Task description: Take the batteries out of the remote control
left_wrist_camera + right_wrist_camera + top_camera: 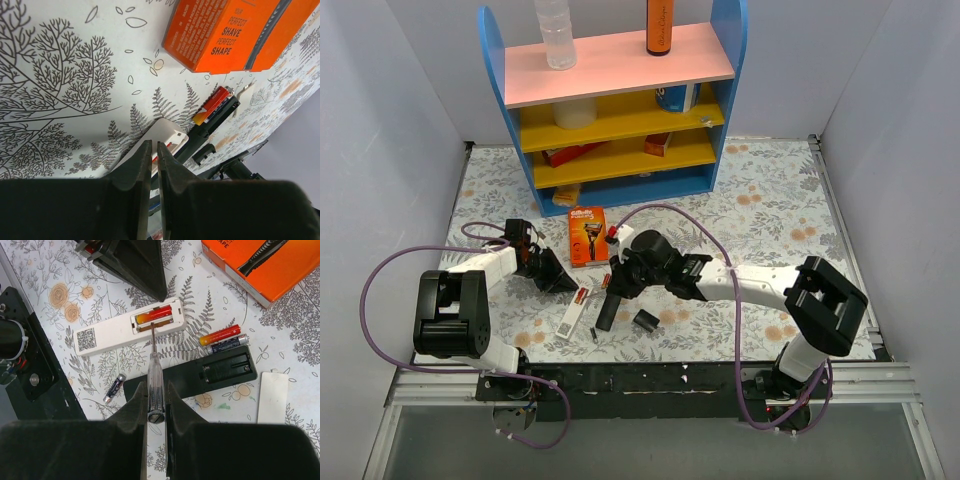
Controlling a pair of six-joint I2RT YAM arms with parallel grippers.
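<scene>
The white remote control [107,335] lies face down with its compartment open and one red-orange battery [155,316] inside. My right gripper [156,385] is shut on a clear-handled screwdriver [155,365], whose tip touches that compartment's edge. A black remote [200,375] with an empty compartment lies beside it. Along its far side lie a loose red-orange battery [220,335] and a dark one [229,344]. My left gripper [154,145] is shut with nothing held, its tips at the compartment end of the white remote [167,132]. From above, both grippers [560,278] [620,280] flank the remotes.
An orange razor package [587,235] lies just behind the remotes. A small dark battery [114,387] and a white cover plate [272,397] lie loose on the mat. A blue shelf unit [620,100] with bottles and boxes stands at the back.
</scene>
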